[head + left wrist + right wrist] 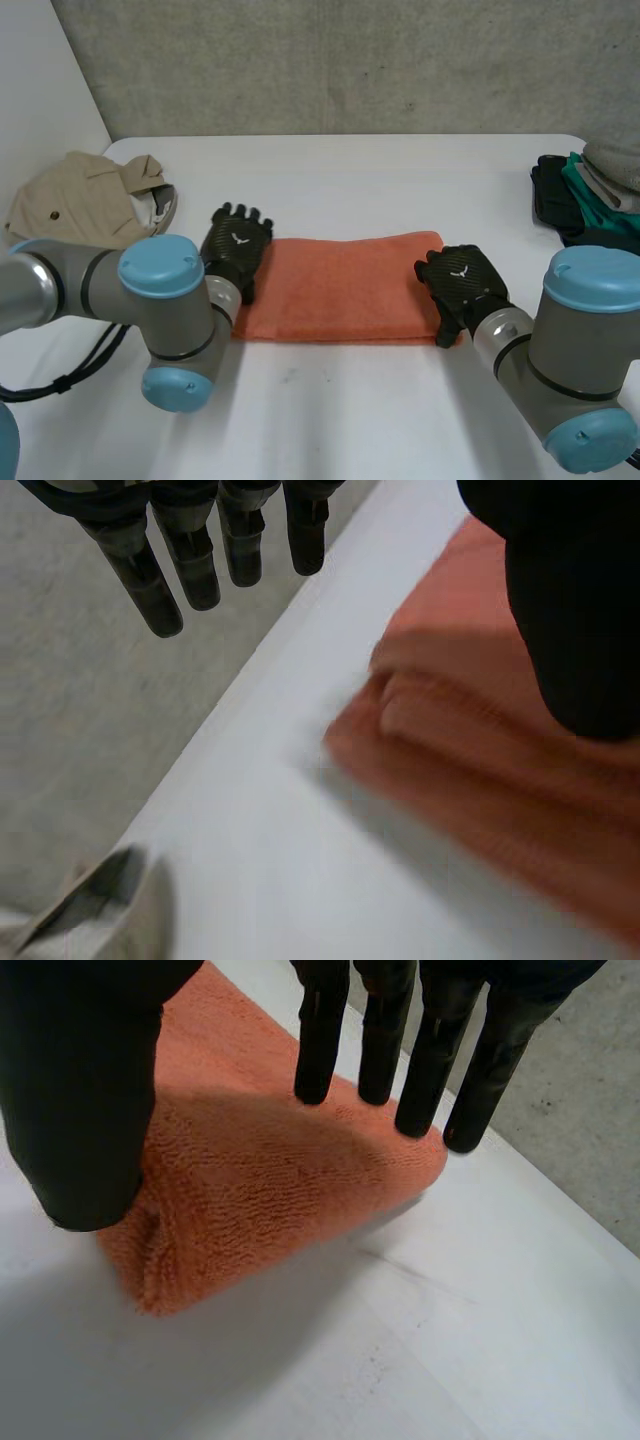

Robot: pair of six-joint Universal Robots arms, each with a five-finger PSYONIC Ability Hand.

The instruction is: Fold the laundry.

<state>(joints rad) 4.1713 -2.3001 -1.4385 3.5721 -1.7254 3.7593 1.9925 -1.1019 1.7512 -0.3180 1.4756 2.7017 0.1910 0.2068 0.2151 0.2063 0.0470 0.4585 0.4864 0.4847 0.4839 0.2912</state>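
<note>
An orange towel lies folded into a long band in the middle of the white table, running left to right; its layers show at the left end as stacked folds.

The left hand sits at the towel's left end, near the far corner; its fingers hang straight and relaxed over bare table just past the cloth, and its thumb is over the towel, well apart from the fingers; it grasps nothing.

The right hand is over the towel's right end; its fingers are straight, with their tips at the far edge of the cloth, and the thumb is spread wide over the near part; nothing is pinched between them, so this hand is released too. Whether the fingertips actually press the cloth, I cannot tell.

A beige garment lies crumpled at the far left of the table; a heap of dark and green clothes sits at the far right edge.
</note>
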